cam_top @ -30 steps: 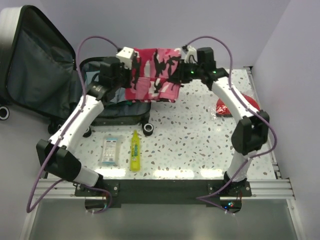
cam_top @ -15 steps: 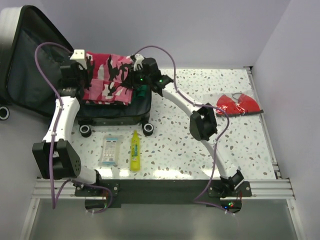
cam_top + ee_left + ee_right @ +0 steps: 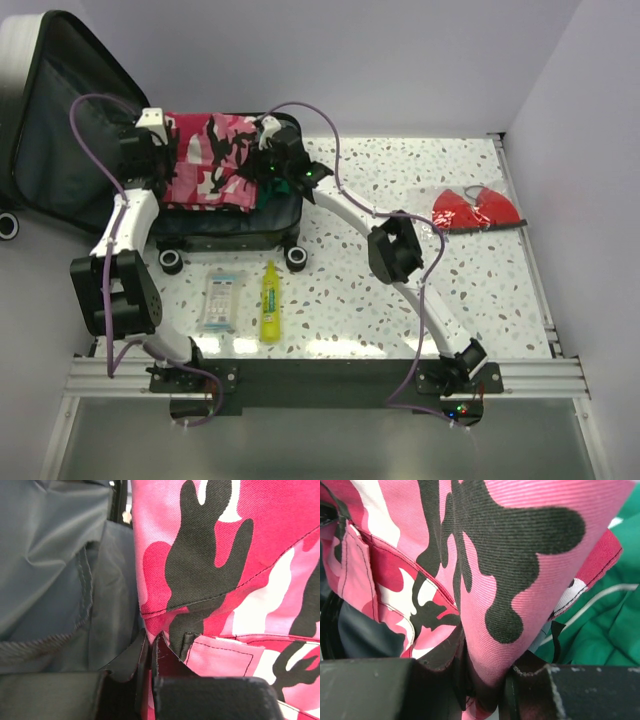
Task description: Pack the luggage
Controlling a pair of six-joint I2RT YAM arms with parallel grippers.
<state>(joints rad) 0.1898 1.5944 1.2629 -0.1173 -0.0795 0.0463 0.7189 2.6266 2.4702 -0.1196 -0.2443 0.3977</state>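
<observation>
The luggage (image 3: 232, 228) lies open at the left, its lid (image 3: 62, 120) leaning back with the dark grey lining (image 3: 55, 570) showing. A pink, black and white camouflage garment (image 3: 210, 160) is stretched over the open base. My left gripper (image 3: 158, 138) is shut on its left edge, the cloth (image 3: 225, 555) pinched between the closed fingertips (image 3: 150, 647). My right gripper (image 3: 264, 150) is shut on a thick fold of the same garment (image 3: 520, 555), which fills the gap in the right wrist view (image 3: 485, 667). A green cloth (image 3: 600, 630) lies in the luggage under that end.
A yellow bottle (image 3: 269, 300) and a clear flat packet (image 3: 221, 302) lie on the speckled table (image 3: 400, 280) in front of the luggage's black wheels (image 3: 296, 257). A red item (image 3: 476, 208) sits at the table's right edge. Walls close in behind and to the right.
Both arms have carried the camouflage garment leftward from above the table's back middle to over the open luggage, and it now hangs lower over the base.
</observation>
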